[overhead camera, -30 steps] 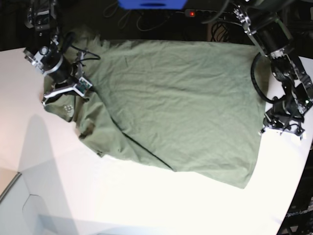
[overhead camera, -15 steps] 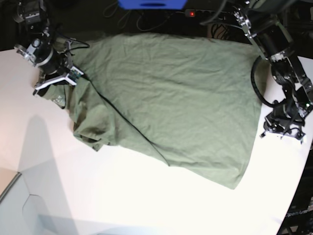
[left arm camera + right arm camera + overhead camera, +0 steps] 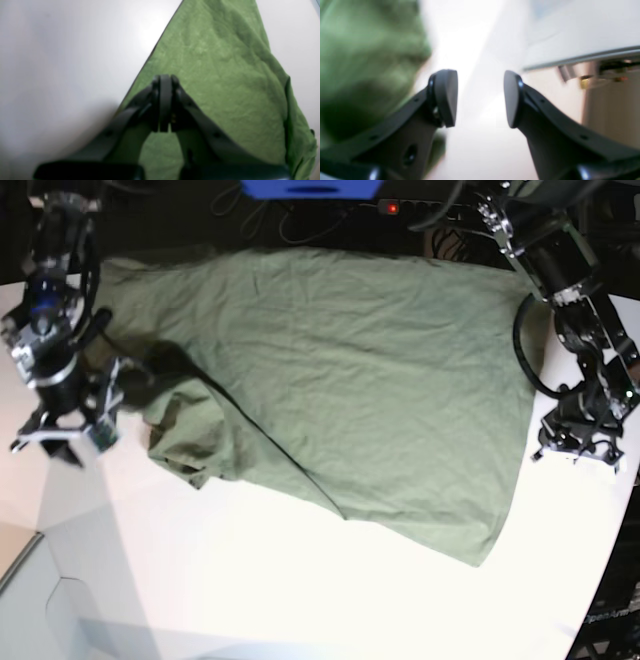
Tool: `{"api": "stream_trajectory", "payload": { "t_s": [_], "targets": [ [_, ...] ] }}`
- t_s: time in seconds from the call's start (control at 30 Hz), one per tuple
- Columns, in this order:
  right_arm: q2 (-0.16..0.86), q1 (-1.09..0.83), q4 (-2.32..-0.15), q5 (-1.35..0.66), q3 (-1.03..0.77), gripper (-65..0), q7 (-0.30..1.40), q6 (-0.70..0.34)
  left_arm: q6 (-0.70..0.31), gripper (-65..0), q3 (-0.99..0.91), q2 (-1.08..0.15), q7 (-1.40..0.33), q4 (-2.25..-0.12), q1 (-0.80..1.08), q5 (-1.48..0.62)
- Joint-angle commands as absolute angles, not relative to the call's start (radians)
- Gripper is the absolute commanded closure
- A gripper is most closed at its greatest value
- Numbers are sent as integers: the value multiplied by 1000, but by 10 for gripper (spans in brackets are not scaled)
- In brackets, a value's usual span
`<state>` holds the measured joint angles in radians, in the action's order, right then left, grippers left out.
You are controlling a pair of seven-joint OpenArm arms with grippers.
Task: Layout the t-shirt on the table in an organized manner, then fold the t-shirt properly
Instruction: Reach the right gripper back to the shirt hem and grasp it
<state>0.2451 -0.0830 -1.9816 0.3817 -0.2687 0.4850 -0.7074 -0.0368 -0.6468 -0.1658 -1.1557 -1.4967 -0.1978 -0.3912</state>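
Observation:
The olive-green t-shirt [image 3: 350, 380] lies spread over the white table [image 3: 250, 580], with a bunched fold at its left side [image 3: 185, 440]. My right gripper [image 3: 65, 442] is just left of that fold, over bare table. In the right wrist view it [image 3: 480, 98] stands open with nothing between its fingers, and blurred shirt fabric [image 3: 357, 50] shows to its left. My left gripper [image 3: 575, 452] sits off the shirt's right edge. The left wrist view shows it [image 3: 163, 80] shut and holding nothing, with green fabric [image 3: 225, 75] beyond it.
A blue object [image 3: 310, 188], a power strip with a red light [image 3: 392, 208] and cables lie behind the table's back edge. The table's curved edge [image 3: 605, 580] runs down the right. A grey lower panel [image 3: 30, 590] sits at the front left.
My right gripper has opened, let go of the shirt's left part and moved forward off the fabric. The shirt's back-left corner now lies spread out. The left arm has barely moved.

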Motion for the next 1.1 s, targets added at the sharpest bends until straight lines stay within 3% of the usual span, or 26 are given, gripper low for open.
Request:
{"api": "stream_trajectory", "payload": {
  "t_s": [0.0, 0.1, 0.2, 0.37, 0.7, 1.07],
  "targets": [
    [229, -31, -1983, 386, -278, -292, 470, -698, -39, -4, -648, -179, -1145, -1512, -217, -400],
    [154, 67, -1968, 387, -309, -293, 479, -698, -39, -4, -648, -179, -1145, -1512, -216, -400],
    [134, 127, -1923, 387, -268, -294, 602, -698, -39, -4, -650, -179, -1145, -1512, -214, -400],
    [139, 249, -1647, 386, -139, -294, 733, -698, -39, -4, -651, -179, -1145, -1512, -216, -400],
    [143, 484, -1127, 387, -128, -293, 730, -698, -39, -4, -651, -179, -1145, -1512, -217, -400],
    [189, 461, -1007, 383, -130, -274, 602, -698, -39, -4, -653, -179, -1145, -1514, -214, -400]
  ]
}}
